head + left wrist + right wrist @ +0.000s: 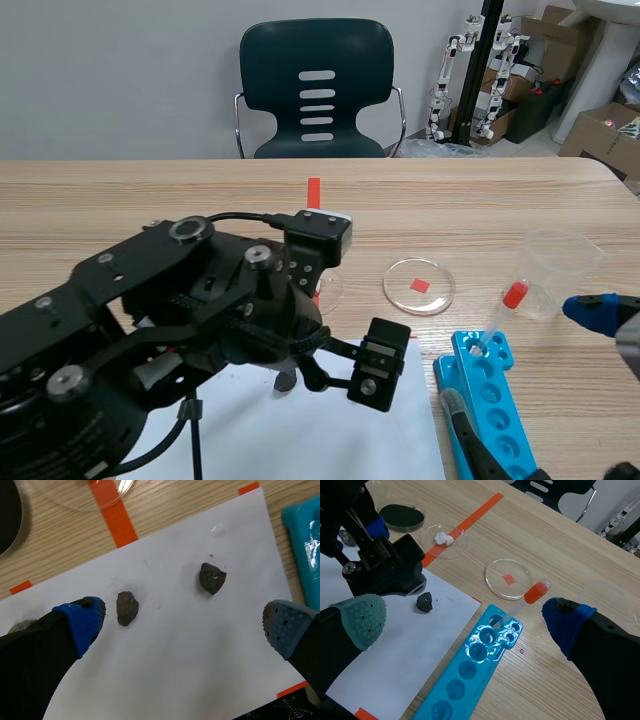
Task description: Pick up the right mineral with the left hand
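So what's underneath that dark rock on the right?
The right mineral lies on a white paper sheet, itself on the wooden table. An orange tape strip meets the sheet's edge; whatever the paper covers there cannot be seen.

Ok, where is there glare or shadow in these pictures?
Right wrist view: strong glare on the blue tray, in the wells nearest the dropper. Left wrist view: a smaller glare patch on that tray's edge; the right mineral and the left mineral throw hardly any shadow on the white paper.
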`<state>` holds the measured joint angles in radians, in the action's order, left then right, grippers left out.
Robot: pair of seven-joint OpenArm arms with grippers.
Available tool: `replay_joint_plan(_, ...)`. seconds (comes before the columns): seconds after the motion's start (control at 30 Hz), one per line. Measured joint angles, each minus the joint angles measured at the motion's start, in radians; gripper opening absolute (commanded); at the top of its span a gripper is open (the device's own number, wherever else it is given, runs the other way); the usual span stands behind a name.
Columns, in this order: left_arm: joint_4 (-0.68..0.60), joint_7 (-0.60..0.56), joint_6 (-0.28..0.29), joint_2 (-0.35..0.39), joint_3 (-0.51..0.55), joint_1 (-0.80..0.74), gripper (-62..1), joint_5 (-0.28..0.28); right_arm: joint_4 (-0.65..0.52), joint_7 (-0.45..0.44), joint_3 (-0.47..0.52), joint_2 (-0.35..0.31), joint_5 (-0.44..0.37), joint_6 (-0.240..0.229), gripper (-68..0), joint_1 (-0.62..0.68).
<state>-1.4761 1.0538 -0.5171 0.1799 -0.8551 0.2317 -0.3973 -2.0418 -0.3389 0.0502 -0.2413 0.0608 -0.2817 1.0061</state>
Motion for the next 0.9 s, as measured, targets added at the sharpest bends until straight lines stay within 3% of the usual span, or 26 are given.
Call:
replay_joint_plan(0.07, 0.025, -0.001, -0.031, -0.030, -0.015, 0.022, 1.4, 0.000, 0.000, 0.000, 0.000, 0.000, 0.000, 0.000, 0.4, 0.000)
replay_joint_plan(0.57, 0.335, 0.018, -0.033, -0.196, -0.063, 0.156, 1.4, 0.024, 0.000, 0.000, 0.000, 0.000, 0.000, 0.000, 0.4, 0.000)
replay_joint_plan(0.9, 0.485, -0.010, -0.033, -0.236, -0.109, 0.183, 1.4, 0.027, 0.000, 0.000, 0.000, 0.000, 0.000, 0.000, 0.4, 0.000)
